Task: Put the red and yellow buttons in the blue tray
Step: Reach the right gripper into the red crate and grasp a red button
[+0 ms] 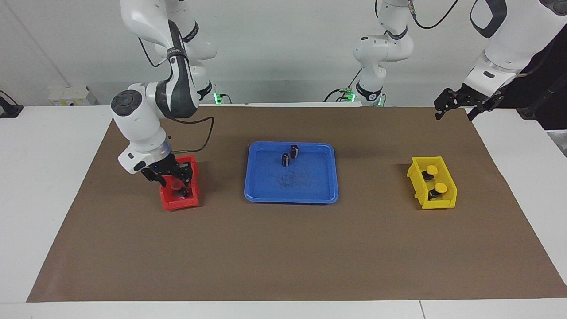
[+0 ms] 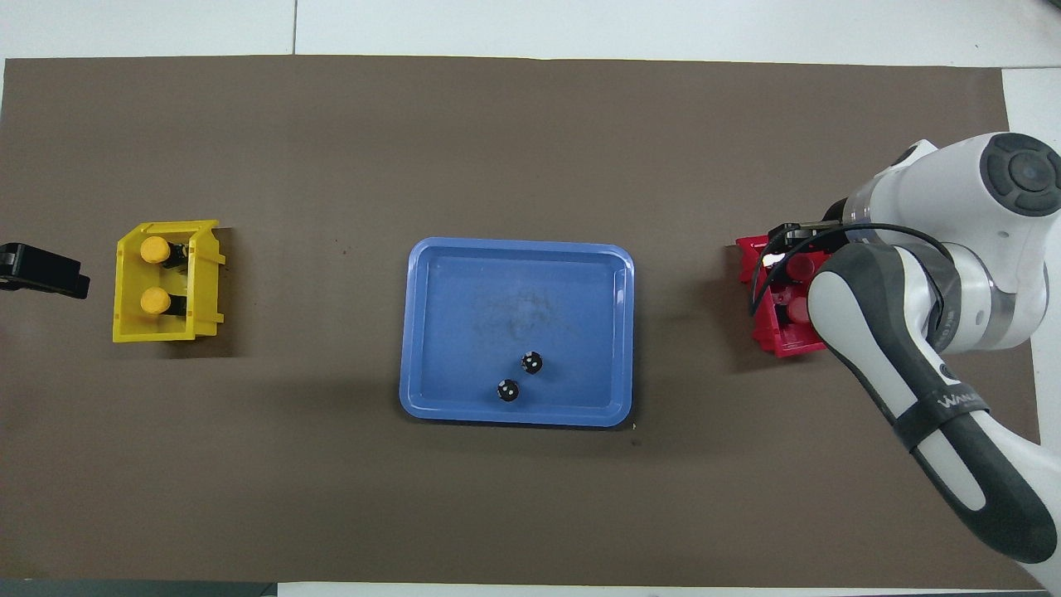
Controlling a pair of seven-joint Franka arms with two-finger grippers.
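Note:
The blue tray (image 1: 305,188) (image 2: 464,332) lies mid-table. Two red buttons (image 2: 799,266) sit in the small red bin (image 1: 179,204) (image 2: 779,340) toward the right arm's end; one (image 1: 180,190) shows in the facing view. My right gripper (image 1: 174,179) is closing at the top of that bin, above the buttons. Two yellow buttons (image 1: 432,169) (image 2: 154,249) sit in the small yellow bin (image 1: 443,204) (image 2: 157,332) toward the left arm's end. My left gripper (image 1: 455,110) (image 2: 41,272) waits open and empty, raised over the table's edge beside the yellow bin.
Two small dark capless cylinders (image 1: 294,151) (image 2: 531,362) stand in the tray, in the part nearer the robots. A brown mat (image 1: 283,248) covers the table. The right arm's forearm hides part of the red bin in the overhead view.

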